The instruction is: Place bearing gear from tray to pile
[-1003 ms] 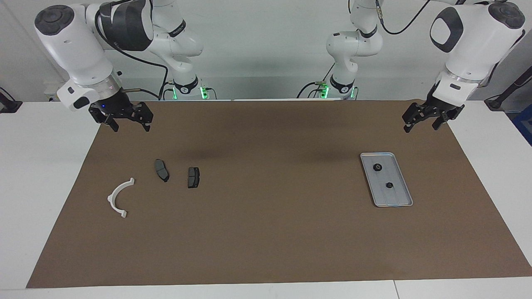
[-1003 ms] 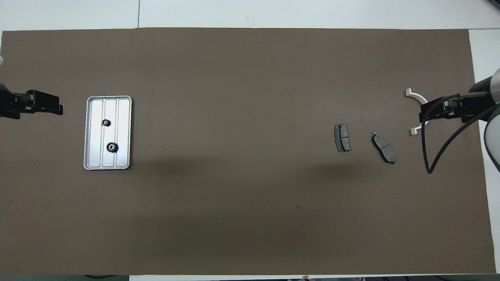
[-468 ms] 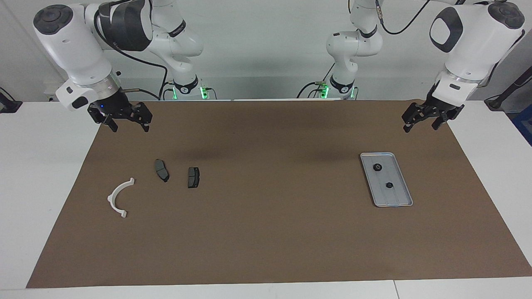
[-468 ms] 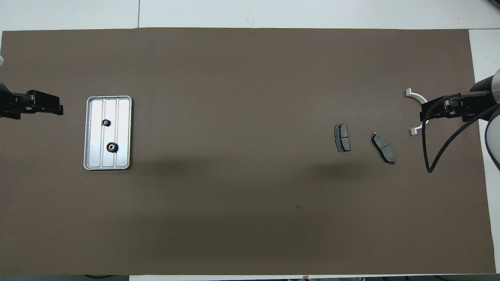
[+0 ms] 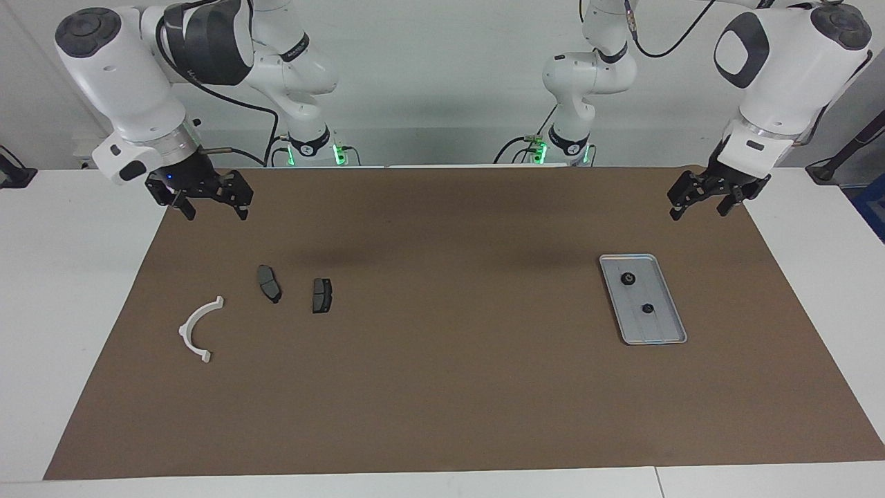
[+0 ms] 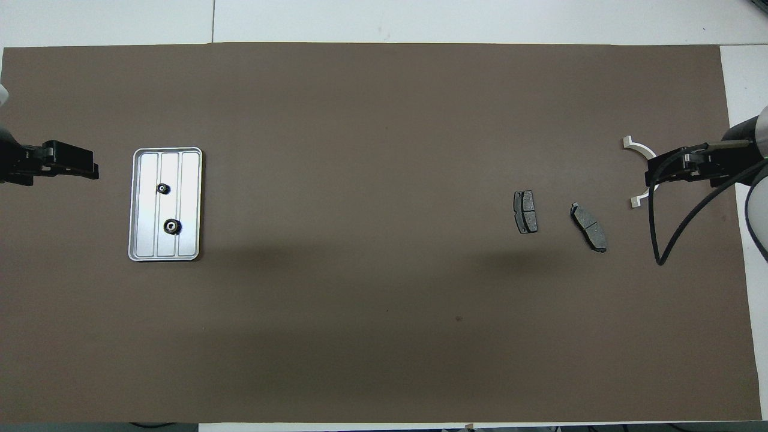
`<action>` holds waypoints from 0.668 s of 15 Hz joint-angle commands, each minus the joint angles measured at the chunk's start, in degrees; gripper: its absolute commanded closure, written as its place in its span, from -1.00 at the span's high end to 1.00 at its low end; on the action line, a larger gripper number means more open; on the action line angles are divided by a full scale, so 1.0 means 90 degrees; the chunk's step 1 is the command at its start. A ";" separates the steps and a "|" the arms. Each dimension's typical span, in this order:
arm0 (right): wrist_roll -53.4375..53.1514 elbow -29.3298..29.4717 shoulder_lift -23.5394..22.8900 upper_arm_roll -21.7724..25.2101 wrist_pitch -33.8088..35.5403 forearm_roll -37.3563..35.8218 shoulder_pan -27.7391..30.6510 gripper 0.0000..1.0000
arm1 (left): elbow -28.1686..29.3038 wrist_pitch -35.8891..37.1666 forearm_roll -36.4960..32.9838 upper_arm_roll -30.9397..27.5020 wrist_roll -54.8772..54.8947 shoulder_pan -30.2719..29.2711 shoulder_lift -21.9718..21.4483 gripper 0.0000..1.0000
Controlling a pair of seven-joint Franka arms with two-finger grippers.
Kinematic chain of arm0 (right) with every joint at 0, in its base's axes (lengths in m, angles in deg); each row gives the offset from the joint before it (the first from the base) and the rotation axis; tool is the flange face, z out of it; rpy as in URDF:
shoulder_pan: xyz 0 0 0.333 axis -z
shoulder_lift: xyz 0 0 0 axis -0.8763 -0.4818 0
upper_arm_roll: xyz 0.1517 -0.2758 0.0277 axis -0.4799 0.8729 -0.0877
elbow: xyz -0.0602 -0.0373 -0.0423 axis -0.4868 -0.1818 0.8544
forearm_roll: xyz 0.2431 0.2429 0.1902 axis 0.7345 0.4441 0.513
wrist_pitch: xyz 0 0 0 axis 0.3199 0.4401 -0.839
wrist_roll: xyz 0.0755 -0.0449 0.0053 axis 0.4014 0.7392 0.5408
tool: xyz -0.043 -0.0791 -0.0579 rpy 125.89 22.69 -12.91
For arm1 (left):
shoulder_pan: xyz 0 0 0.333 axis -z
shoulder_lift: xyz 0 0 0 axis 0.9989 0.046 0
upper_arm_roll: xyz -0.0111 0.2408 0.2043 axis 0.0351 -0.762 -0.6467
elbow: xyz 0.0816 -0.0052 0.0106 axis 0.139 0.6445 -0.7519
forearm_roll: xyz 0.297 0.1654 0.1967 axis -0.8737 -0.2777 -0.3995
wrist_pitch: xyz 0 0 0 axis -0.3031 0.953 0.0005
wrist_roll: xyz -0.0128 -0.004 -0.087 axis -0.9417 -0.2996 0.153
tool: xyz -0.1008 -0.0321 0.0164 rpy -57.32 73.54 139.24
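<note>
While both end effectors hang apart, gears sit inside tray.

Two glossy white arms, dark grey joint caps, black cables, green lights at bases, black end effectors with splayed links

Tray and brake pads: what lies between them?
Only bare brown mat separates the tray from the nearer brake pad, clearest in the overhead view.
</note>
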 commanded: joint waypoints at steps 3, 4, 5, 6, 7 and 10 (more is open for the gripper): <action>0.0085 -0.0185 0.0125 -0.0037 -0.0178 -0.0039 0.0075 1.00 | 0.0404 -0.0297 -0.0055 0.0014 0.0035 -0.0057 -0.0199 1.00; 0.0085 -0.0185 0.0125 -0.0037 -0.0178 -0.0039 0.0075 1.00 | 0.0725 -0.0550 -0.0055 0.0014 0.0035 -0.0057 -0.0326 1.00; 0.0094 -0.0185 0.0125 -0.0037 -0.0178 -0.0039 0.0075 1.00 | 0.1018 -0.0785 -0.0055 0.0014 0.0016 -0.0057 -0.0434 1.00; 0.0094 -0.0185 0.0125 -0.0037 -0.0178 -0.0039 0.0075 1.00 | 0.1340 -0.1009 -0.0055 0.0023 -0.0042 -0.0037 -0.0522 1.00; 0.0085 -0.0185 0.0125 -0.0037 -0.0207 -0.0039 0.0075 1.00 | 0.1681 -0.1244 -0.0055 0.0024 -0.0043 -0.0028 -0.0629 1.00; 0.0094 -0.0185 0.0125 -0.0027 -0.0227 -0.0039 0.0084 1.00 | 0.2474 -0.1772 -0.0055 0.0033 -0.0062 -0.0008 -0.0718 1.00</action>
